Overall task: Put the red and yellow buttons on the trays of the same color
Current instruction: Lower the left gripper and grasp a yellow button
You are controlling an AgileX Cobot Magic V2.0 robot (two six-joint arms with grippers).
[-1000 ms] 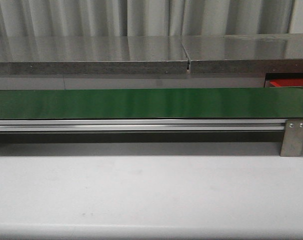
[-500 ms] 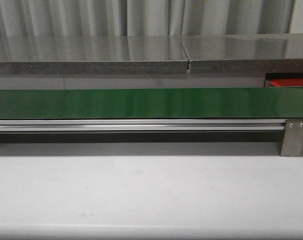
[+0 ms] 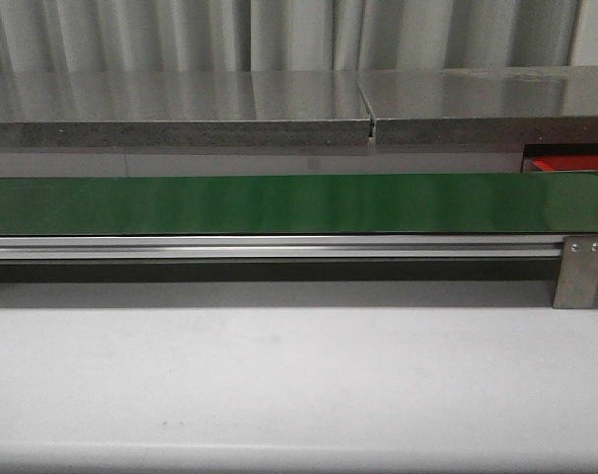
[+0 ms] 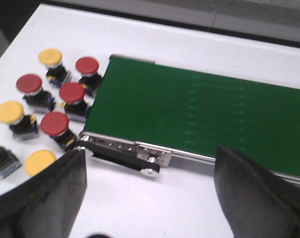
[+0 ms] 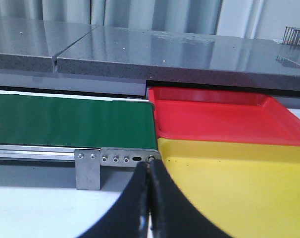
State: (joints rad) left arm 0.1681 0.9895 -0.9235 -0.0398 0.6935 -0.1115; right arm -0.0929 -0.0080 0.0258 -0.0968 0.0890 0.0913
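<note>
In the left wrist view, several red buttons (image 4: 72,92) and several yellow buttons (image 4: 10,112) stand in a loose cluster on the white table, just off the end of the green conveyor belt (image 4: 199,114). My left gripper (image 4: 150,198) hovers open over bare table beside that belt end, holding nothing. In the right wrist view, the red tray (image 5: 224,119) and the yellow tray (image 5: 239,188) lie side by side at the belt's other end, both without buttons. My right gripper (image 5: 149,168) is shut and empty, its tips near the yellow tray's corner. Neither gripper shows in the front view.
The belt (image 3: 299,202) runs across the front view on an aluminium rail (image 3: 279,247) with a metal bracket (image 3: 579,272) at its right end. A sliver of the red tray (image 3: 570,165) shows beyond it. A grey counter (image 3: 181,109) lies behind.
</note>
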